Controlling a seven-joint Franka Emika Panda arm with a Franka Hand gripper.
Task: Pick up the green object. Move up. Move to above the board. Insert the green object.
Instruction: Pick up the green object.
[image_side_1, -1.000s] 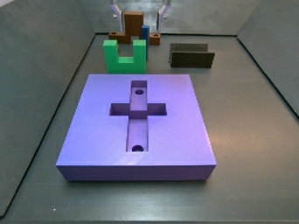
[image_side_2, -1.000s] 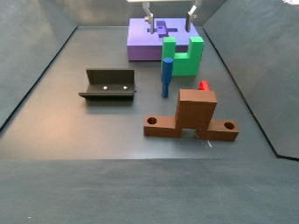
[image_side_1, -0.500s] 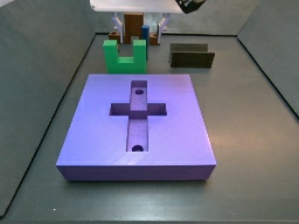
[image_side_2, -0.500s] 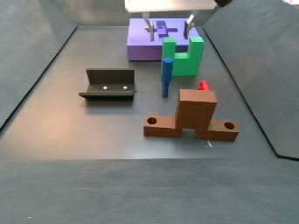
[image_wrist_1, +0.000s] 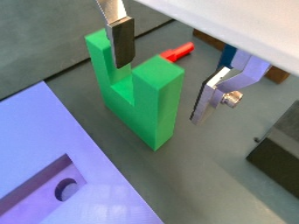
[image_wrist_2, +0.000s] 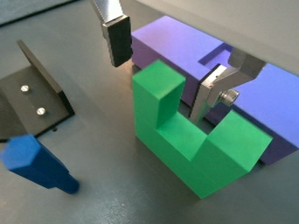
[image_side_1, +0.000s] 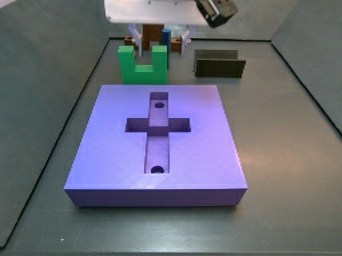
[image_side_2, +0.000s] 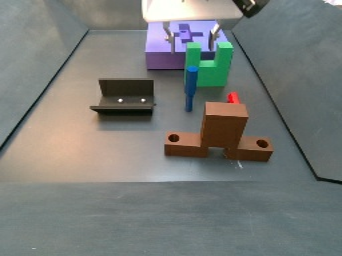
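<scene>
Gripper (image_wrist_1: 170, 70): low over green object (image_wrist_1: 138, 87), fingers (image_wrist_1: 118, 39) spread wide either side, not touching; released.

Green object (image_wrist_2: 187, 138): one, bright green U-block, two prongs up, square notch; on floor just beyond board (image_side_1: 158, 141) in a side view.

Board: one, purple slab, cross recess, two round holes.

Also: one blue block (image_wrist_2: 35, 164), one brown piece (image_side_2: 222, 133), one fixture (image_side_2: 124, 97).

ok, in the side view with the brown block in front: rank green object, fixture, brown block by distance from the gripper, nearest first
1. green object: right under the open gripper, beside the board.
2. fixture: mid-floor, off to the side.
3. brown block: nearest the camera.
</scene>
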